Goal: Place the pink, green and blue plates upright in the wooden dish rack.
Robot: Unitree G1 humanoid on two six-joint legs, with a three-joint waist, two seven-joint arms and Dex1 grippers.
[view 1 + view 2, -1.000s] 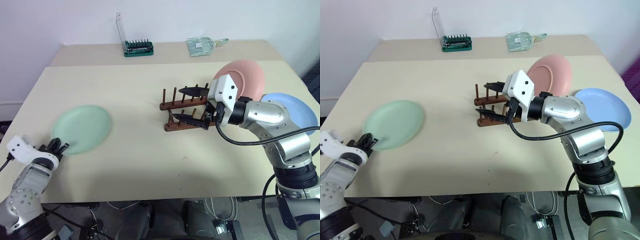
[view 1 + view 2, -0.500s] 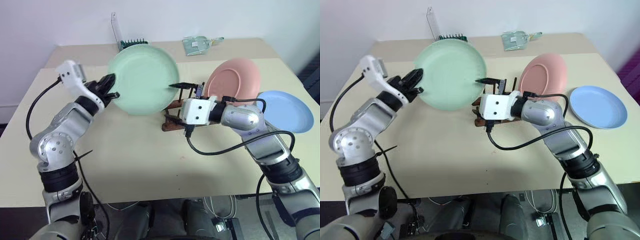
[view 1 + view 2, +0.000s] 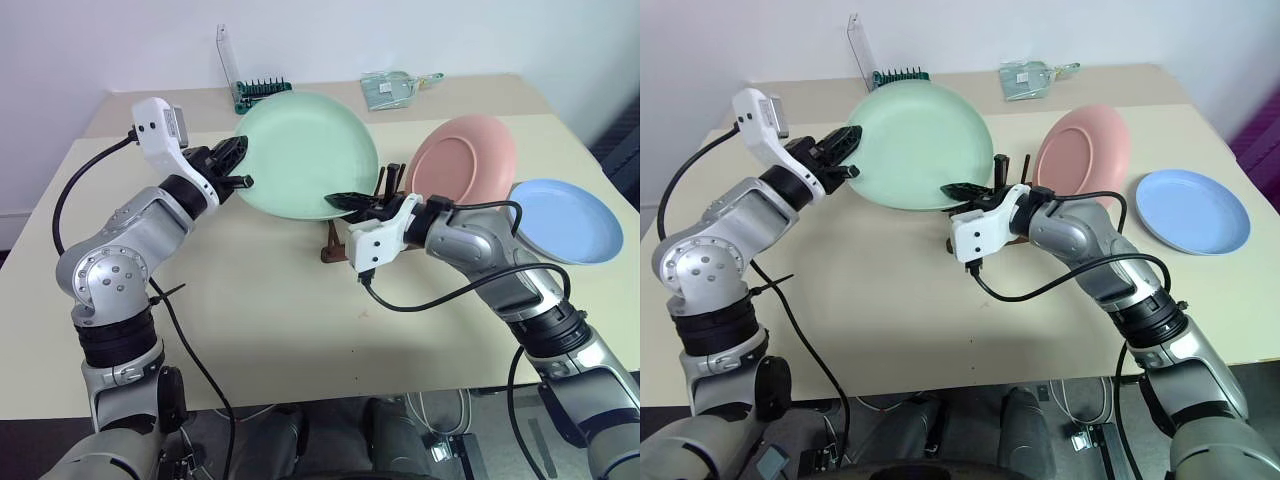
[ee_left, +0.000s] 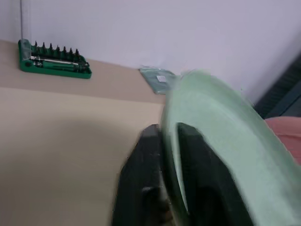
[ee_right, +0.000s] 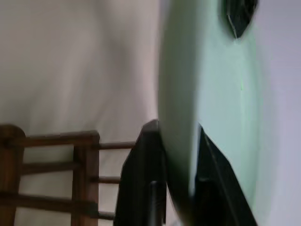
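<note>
The green plate hangs in the air, tilted on edge, above the table just left of the wooden dish rack. My left gripper is shut on its left rim, with one finger on each face. At its lower right rim my right gripper is shut as well, its fingers astride the edge. The pink plate stands upright in the rack, behind my right hand, which hides much of the rack. To the right, the blue plate lies flat on the table.
A green-based tool case with a raised clear lid and a clear plastic bag sit at the back of the table. The rack's pegs stand close beside my right gripper.
My left arm lifted the green plate off the table's left side and carried it up and right toward the rack. My right gripper rolled, moved left and shut on the plate's rim.
</note>
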